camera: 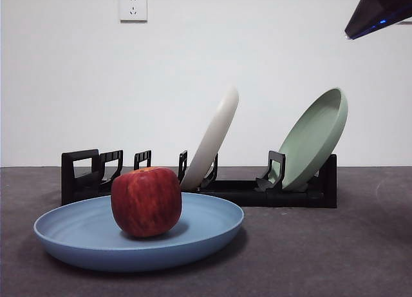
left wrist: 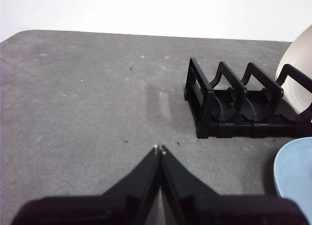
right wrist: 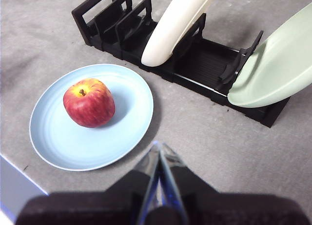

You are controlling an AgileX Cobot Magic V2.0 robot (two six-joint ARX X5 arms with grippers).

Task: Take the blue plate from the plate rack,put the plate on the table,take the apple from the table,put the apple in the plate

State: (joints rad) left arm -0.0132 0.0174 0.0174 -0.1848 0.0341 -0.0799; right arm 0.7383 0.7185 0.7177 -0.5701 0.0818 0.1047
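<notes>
Right wrist view: we note the apple sitting inside the blue plate, which lies flat on the table just beside the plate rack; the rack holds only a cream-white plate and a pale green plate. The right gripper hangs above the table near the plate, jaws pressed together and empty; the left gripper is likewise closed on nothing, over bare table off the rack's end. We judge every step done, with at most retreat left.
</notes>
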